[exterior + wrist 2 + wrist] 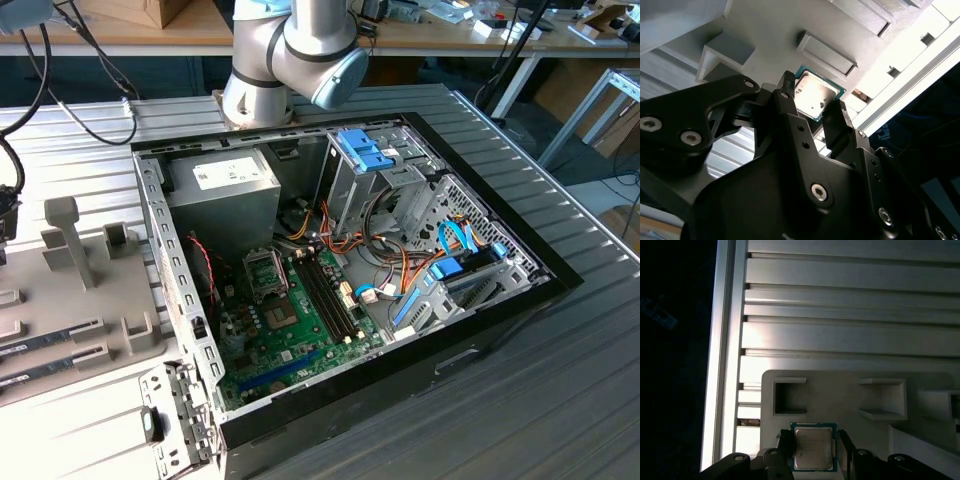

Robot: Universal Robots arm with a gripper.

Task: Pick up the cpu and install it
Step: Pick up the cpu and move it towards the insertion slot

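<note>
Two black fingers (788, 86) of the claw (815, 100) press against opposite edges of the cpu (817, 95), so the claw is clamped on the chip. Its silver top faces the camera in both wrist views, with a thin green rim around it. In the first wrist view the cpu (812, 450) sits between the fingers (786, 446) of the claw (814, 448), over the flat face of the grey tray (840, 395). Whether the chip touches the tray or hangs just above it cannot be told. Two square pockets in the tray lie just beyond the cpu. The tray rests on the slotted aluminium counter (840, 305), near one long edge of it.

In the exterior view the grey tray (90, 300) lies on the counter (60, 130), and the open computer case (500, 330) stands just beside the tray, toward the exterior view's right. Inside the case, on the tray's side, are a grey power-supply box (225, 185) and a green motherboard (300, 330) with its square socket frame (264, 274). The arm (290, 50) stands behind the case, farther from the tray.
</note>
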